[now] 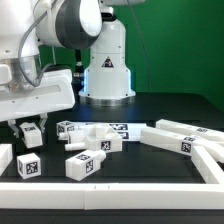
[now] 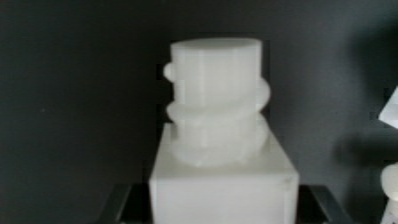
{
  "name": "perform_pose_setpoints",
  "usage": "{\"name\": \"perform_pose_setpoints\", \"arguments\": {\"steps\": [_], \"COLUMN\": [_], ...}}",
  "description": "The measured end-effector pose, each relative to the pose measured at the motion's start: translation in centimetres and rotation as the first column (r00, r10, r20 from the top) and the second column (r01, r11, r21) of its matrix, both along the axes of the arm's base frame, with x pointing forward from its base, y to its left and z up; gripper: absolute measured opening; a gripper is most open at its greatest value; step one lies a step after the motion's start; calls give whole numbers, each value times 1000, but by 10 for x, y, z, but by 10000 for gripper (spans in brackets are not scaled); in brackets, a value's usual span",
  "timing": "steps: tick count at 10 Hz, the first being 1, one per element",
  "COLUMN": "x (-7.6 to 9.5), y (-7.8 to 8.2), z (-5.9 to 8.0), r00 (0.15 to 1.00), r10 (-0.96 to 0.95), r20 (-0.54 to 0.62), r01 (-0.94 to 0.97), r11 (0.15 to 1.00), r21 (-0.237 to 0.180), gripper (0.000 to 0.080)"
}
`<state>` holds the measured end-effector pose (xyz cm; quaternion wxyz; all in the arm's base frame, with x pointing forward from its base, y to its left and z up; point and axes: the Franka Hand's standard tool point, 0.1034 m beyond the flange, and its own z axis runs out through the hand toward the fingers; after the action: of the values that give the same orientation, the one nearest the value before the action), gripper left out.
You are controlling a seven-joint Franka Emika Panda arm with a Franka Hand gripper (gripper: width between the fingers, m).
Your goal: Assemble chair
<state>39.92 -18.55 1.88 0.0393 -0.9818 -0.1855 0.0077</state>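
tool (image 1: 28, 124): closed on peg part (image 2: 217, 110) — its block base sits in the grip
peg part: white, round peg roughly level, low over counter (image 1: 165, 105) at exterior view's left
chair parts (image 1: 95, 135): loose on counter — cluster mid, bars (image 1: 180, 141) at exterior view's right

Ext. cam sits low, near table (image 1: 170, 105) level, facing across it twd the robot base (image 1: 105, 70) and green backdrop (image 1: 185, 40); fairly close. Wrist cam looks along the gripper (image 1: 30, 127), v. close on a white chair part (image 2: 217, 110). Views share mainly that part, at exterior view's left.
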Motion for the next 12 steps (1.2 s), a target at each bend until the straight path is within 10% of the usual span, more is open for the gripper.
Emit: {"name": "perform_pose_setpoints", "arguments": {"steps": [3, 7, 12], "x": [2, 31, 29], "y": [0, 76, 84], "z": [9, 58, 53], "r00": [1000, 998, 998], "r10": [5, 59, 66], "r20": [-15, -2, 13], "r01": [-4, -59, -65], "r11": [1000, 998, 997], "r21": [19, -20, -29], "gripper": [615, 648, 649]}}
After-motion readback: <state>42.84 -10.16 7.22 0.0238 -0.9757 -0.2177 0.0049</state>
